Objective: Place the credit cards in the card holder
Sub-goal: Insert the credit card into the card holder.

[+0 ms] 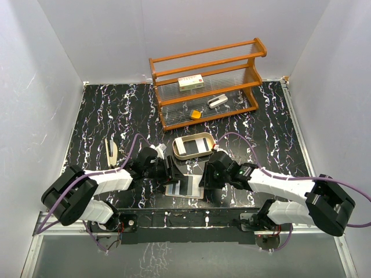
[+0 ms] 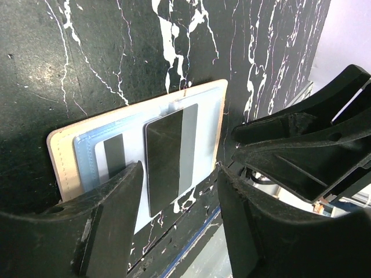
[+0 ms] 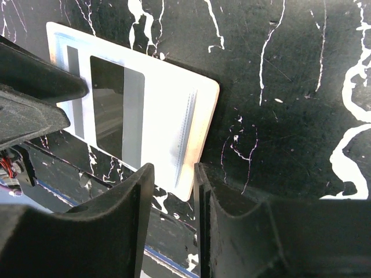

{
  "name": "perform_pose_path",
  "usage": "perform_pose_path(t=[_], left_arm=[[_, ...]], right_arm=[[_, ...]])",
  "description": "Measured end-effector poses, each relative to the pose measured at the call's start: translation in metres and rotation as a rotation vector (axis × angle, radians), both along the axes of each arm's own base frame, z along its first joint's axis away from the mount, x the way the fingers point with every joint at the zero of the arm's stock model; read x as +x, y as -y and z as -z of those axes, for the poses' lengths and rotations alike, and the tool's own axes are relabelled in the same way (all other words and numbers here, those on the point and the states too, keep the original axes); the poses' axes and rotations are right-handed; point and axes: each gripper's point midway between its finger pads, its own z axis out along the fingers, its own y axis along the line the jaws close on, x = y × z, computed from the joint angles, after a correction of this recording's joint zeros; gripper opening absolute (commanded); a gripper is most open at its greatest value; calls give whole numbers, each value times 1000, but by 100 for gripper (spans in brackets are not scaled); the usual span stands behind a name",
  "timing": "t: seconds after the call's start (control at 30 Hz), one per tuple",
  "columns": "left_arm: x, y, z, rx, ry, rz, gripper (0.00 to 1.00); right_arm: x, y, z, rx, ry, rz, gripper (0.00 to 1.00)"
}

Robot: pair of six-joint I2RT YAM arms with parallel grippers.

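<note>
The card holder [image 1: 184,189] lies open and flat near the table's front edge, tan-rimmed with a pale inside; it also shows in the left wrist view [image 2: 220,116] and the right wrist view [image 3: 174,110]. A dark card with a grey stripe [image 2: 164,165] lies on its inside, also in the right wrist view [image 3: 109,110]. I cannot tell if it sits in a pocket. My left gripper [image 1: 172,172] [image 2: 179,174] is open and empty, low over the holder's left part. My right gripper [image 1: 204,178] [image 3: 174,169] hangs at its right edge, narrowly open and empty. No orange-yellow card shows.
An oval beige-rimmed tin tray [image 1: 194,146] sits just behind the holder. A wooden rack [image 1: 206,81] at the back holds a white box [image 1: 190,82], a small orange block [image 1: 196,114] and a grey item [image 1: 217,102]. A stapler-like object [image 1: 111,152] lies at the left.
</note>
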Motion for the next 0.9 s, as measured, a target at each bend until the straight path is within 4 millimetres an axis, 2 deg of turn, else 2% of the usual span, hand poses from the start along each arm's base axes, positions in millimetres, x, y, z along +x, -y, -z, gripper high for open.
perform_pose_path(t=[0.53,0.9], left_arm=[[0,9,4,-56,-35,-1,49],[-5,16,1,-85,-78,-11,47]], right_arm=[[3,-4,19,-20,-30,13,27],[10,-13,19,14,-7,12,26]])
